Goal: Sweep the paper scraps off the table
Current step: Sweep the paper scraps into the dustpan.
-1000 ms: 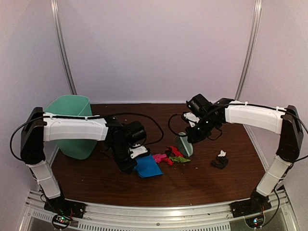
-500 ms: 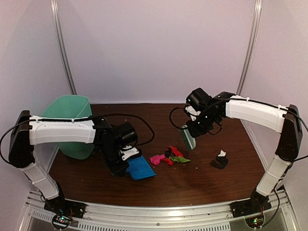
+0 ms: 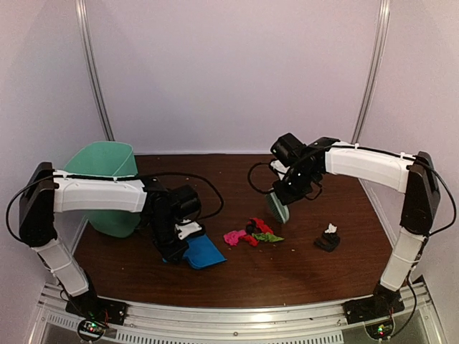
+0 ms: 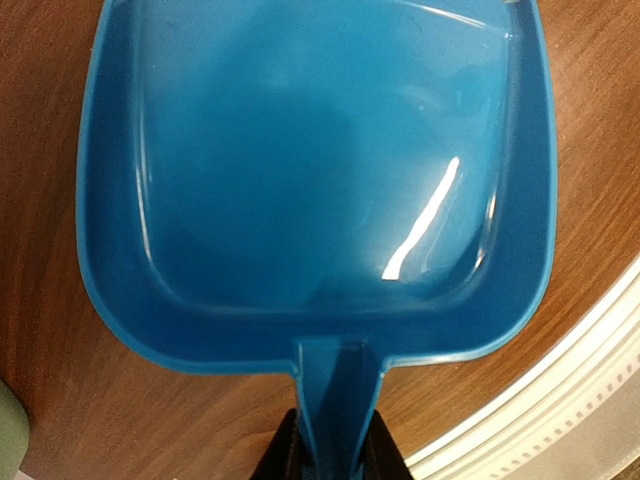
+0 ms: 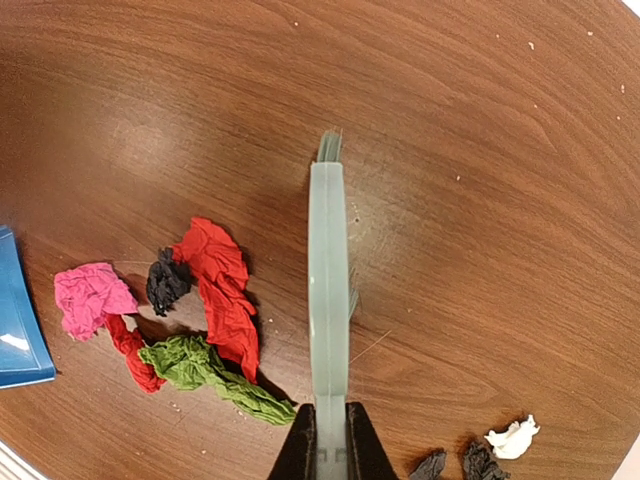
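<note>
Pulled back to the left since a second ago: blue dustpan [image 3: 204, 252], then nearly touching the pink scrap, now with a strip of bare counter [image 3: 287, 276] between. Drawn back and away from the pile over the same second: pale green brush [image 3: 278, 208], then right against the scraps.

Clamps the dustpan handle between the left fingers [image 4: 285, 455], closed tight on it, pan low over the counter with its mouth toward the pile. Pinches the brush handle in the right fingers [image 5: 303, 452], likewise closed on it, brush seen edge-on just right of the red scrap. Cannot tell whether the bristles touch the wood.

Early in the task, by the look of it. Shows nothing gathered in the left wrist view: only bare, glossy blue inside the pan. Leaves the main paper scraps [image 3: 252, 233] (pink, red, green, black) bunched mid-counter between pan and brush. Leaves a smaller black-and-white clump [image 3: 328, 241] apart, off to the right.

Left to do, judged from this: bring the pan lip back up to the pile, sweep the bunch in, fetch the outlying clump, then tip it all out, probably into the mint-green bin [image 3: 100, 179] at the far left, its inside hidden from view.
</note>
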Controlling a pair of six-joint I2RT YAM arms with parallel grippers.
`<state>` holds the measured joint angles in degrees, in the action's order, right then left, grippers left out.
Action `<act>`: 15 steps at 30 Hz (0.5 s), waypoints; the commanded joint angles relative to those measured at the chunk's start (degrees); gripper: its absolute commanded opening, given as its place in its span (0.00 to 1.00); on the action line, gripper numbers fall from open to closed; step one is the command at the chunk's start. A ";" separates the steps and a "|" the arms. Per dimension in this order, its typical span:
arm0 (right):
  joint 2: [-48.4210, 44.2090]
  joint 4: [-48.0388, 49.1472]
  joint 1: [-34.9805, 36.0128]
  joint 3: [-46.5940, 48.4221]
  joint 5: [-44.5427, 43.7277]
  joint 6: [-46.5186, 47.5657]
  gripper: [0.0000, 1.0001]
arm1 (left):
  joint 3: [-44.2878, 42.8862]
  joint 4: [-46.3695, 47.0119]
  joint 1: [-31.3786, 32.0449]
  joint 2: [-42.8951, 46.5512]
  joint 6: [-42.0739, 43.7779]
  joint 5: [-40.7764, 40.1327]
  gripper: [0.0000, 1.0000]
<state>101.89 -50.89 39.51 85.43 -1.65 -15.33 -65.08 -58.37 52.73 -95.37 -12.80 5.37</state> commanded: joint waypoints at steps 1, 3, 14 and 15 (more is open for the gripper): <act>2.43 2.27 -0.04 2.38 1.49 2.27 0.00 | -3.12 1.45 -1.62 -3.22 2.52 1.71 0.00; 3.33 2.24 0.34 3.07 3.12 3.14 0.00 | -4.19 1.45 -1.68 -4.48 3.50 1.83 0.00; 6.04 0.41 4.59 5.02 13.13 3.46 0.00 | -9.23 1.99 -1.75 -9.95 6.10 3.18 0.00; 5.85 1.01 4.82 4.46 14.23 2.94 0.00 | -9.41 2.01 -1.75 -10.18 6.12 3.16 0.00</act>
<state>107.37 -49.54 43.00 90.17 6.70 -11.55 -72.51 -56.97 51.31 -104.22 -8.12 7.68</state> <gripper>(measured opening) 0.075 0.212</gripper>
